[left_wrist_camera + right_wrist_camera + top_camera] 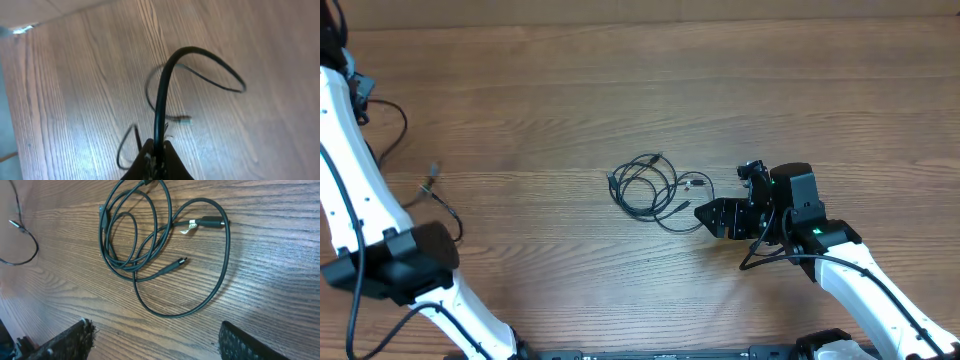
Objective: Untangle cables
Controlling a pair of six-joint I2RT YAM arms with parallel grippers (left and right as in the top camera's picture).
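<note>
A tangle of thin black cables (645, 186) lies in loose loops at the middle of the wooden table (620, 90). In the right wrist view the tangle (135, 235) shows a plug end (181, 261) and a labelled plug (207, 223). My right gripper (708, 211) is open just right of the loops, and its fingers (70, 341) stand wide apart above bare wood. My left gripper (448, 238) is at the far left, shut on a separate black cable (162, 90) that arcs up from the jaws. That cable's silver-tipped plug (185, 120) lies on the wood.
The held cable (392, 120) curls at the table's upper left beside the left arm (350, 190). The right arm (865, 285) comes in from the lower right. The held cable's far part (20, 245) shows at the left edge of the right wrist view.
</note>
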